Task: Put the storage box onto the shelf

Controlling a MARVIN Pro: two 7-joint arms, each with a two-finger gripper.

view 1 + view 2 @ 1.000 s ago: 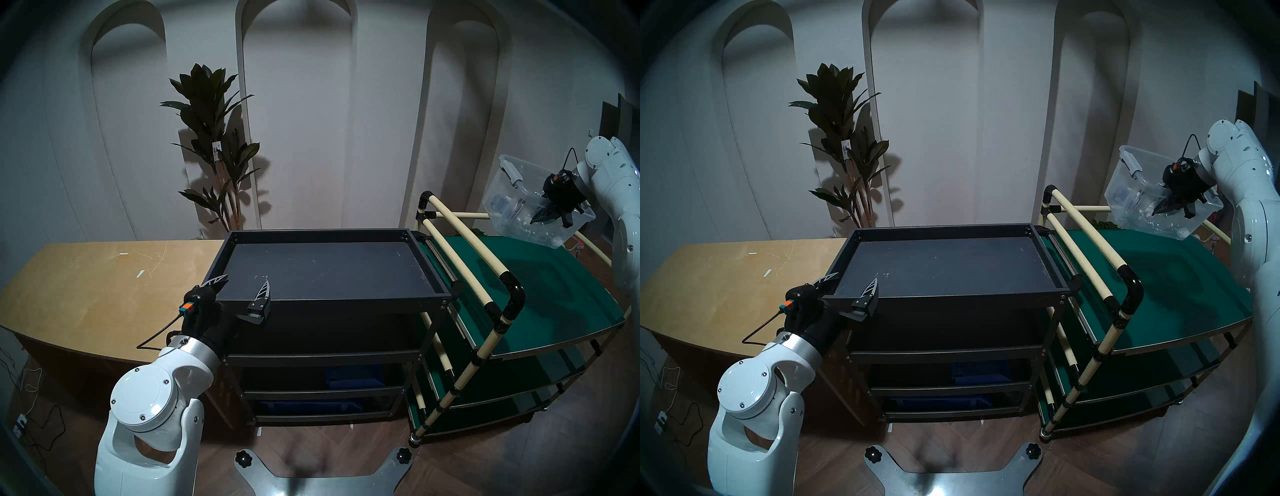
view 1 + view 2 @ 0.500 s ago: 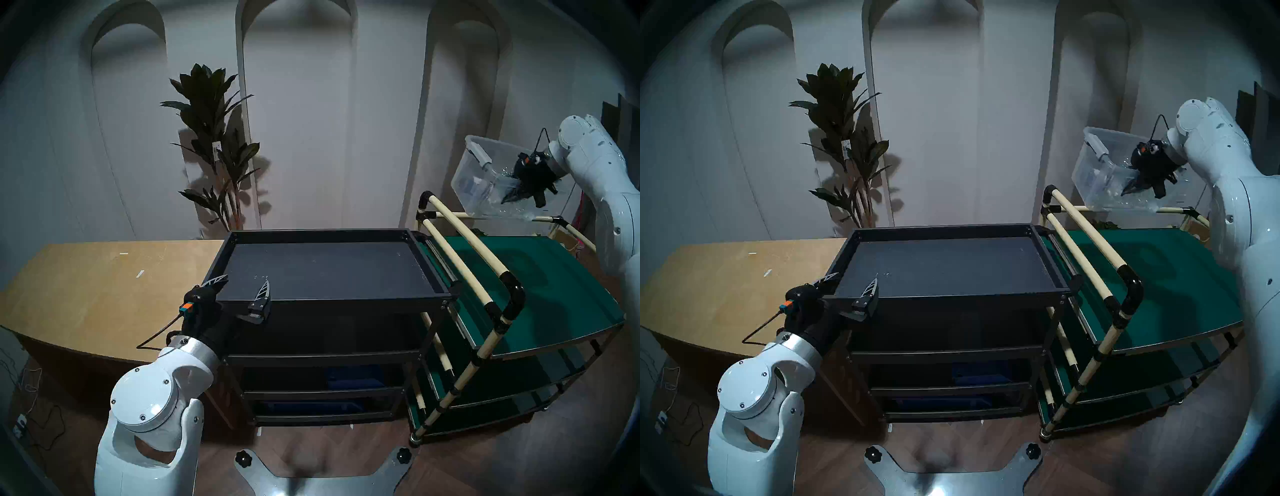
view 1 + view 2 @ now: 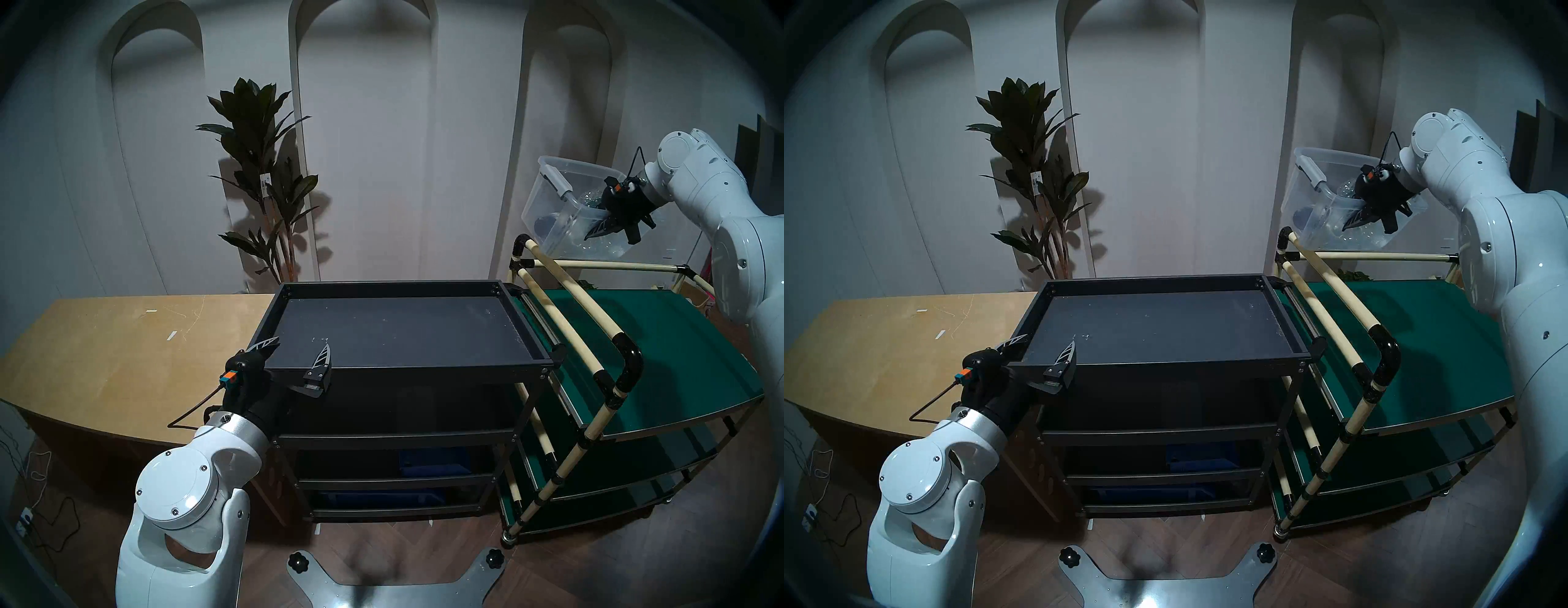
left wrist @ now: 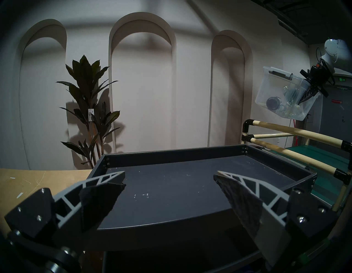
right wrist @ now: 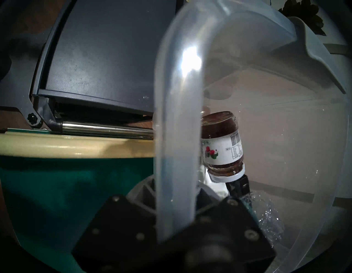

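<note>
Your right claw (image 3: 594, 231) is clamped on the long rim of the storage box (image 3: 547, 212), holding it tilted in the air above the far end of the green-topped cart (image 3: 679, 339), clear of its cream pipe rails (image 3: 564, 314). Through the clear plastic, your right wrist view shows a jar (image 5: 222, 143) with a white label and white cap lying inside the box, beside crumpled clear wrapping; the box rim (image 5: 177, 114) runs straight up the middle of that view between the claw's pressed-together fingers. The shelf (image 3: 399, 288) stands at the centre of the room, its raised-rim dark top tray bare, just left of the cart and well apart from the box. Your left claw (image 3: 297, 350) hangs level at the tray's near left corner with its fingers (image 4: 102, 192) spread wide, gripping nothing. A tan wooden desk (image 3: 127, 348) sits to the shelf's left, a potted plant (image 3: 259, 170) behind it against the arched wall.
</note>
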